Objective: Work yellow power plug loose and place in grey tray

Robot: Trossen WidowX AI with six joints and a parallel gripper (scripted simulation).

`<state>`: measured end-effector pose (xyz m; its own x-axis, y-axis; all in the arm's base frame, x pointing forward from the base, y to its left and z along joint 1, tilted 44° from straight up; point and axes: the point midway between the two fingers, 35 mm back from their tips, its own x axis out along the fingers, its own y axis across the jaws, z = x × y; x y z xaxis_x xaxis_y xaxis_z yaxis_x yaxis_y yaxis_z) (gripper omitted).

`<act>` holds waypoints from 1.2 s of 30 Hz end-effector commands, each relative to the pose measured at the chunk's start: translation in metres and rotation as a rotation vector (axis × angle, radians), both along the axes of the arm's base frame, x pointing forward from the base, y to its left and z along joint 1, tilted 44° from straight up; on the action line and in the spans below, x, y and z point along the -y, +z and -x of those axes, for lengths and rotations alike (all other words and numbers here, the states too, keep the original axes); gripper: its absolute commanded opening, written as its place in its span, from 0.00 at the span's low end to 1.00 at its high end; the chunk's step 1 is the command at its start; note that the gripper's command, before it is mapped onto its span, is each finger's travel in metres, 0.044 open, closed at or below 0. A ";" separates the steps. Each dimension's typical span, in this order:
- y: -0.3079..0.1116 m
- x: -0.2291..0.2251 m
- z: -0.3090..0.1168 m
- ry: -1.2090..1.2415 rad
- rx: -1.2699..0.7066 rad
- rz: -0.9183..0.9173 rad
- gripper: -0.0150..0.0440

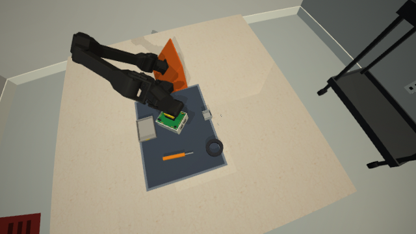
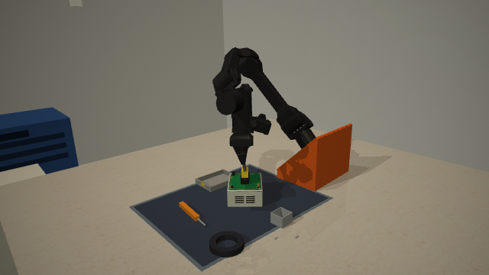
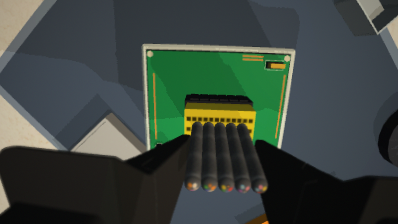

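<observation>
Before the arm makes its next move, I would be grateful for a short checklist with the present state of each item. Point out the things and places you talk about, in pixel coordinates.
1. Black gripper [image 1: 173, 116] [image 2: 244, 165] [image 3: 222, 145] closed on the yellow power plug [image 1: 169, 116] [image 2: 244, 173] [image 3: 220, 114]: ok.
2. Plug free of the black socket [image 2: 244, 181] [image 3: 219, 99] on the green circuit board [image 1: 171, 123] [image 2: 254, 182] [image 3: 175, 75]: not ok, it sits in it.
3. Plug's hold in the socket loosened: cannot tell.
4. Shallow grey tray [image 1: 147, 129] [image 2: 210, 187] beside the board, with room for the plug: ok.
5. Orange-handled screwdriver [image 1: 173, 156] [image 2: 189, 211] away from the board and tray: ok.
</observation>
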<state>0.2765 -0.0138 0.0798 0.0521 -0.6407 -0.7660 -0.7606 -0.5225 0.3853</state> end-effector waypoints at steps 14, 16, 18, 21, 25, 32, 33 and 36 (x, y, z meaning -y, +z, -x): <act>0.004 -0.020 -0.009 -0.083 -0.123 0.139 0.25; 0.007 -0.019 -0.006 -0.060 -0.099 0.111 0.25; 0.009 -0.017 -0.002 -0.031 -0.068 0.074 0.25; 0.014 -0.015 0.003 0.013 -0.022 0.019 0.25; 0.018 -0.013 0.007 0.045 0.012 -0.023 0.25; 0.015 -0.019 0.000 -0.008 -0.044 0.045 0.25; 0.013 -0.020 -0.002 -0.023 -0.060 0.064 0.25; 0.010 -0.023 -0.007 -0.067 -0.106 0.119 0.25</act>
<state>0.2784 -0.0053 0.0835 -0.0437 -0.7019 -0.7110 -0.7572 -0.4410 0.4818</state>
